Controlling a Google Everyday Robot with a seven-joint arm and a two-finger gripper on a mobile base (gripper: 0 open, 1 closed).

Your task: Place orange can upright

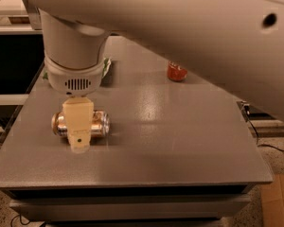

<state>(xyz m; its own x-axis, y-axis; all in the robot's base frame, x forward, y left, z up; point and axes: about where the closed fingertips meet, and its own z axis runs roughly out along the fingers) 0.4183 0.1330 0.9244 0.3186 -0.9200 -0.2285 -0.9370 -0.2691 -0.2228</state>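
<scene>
The orange can [99, 123] lies on its side on the grey table [180, 141], near the left front, with its silver end facing right. My gripper [78, 129] hangs slightly tilted from the large white arm. It stands directly over the middle of the can and hides its centre. Whether it touches the can cannot be told.
A red Coca-Cola can [177, 71] stands upright at the back right, partly hidden by the arm. A corner of a green snack bag [106, 64] shows behind the wrist at the back left. The table's front edge is close below the can.
</scene>
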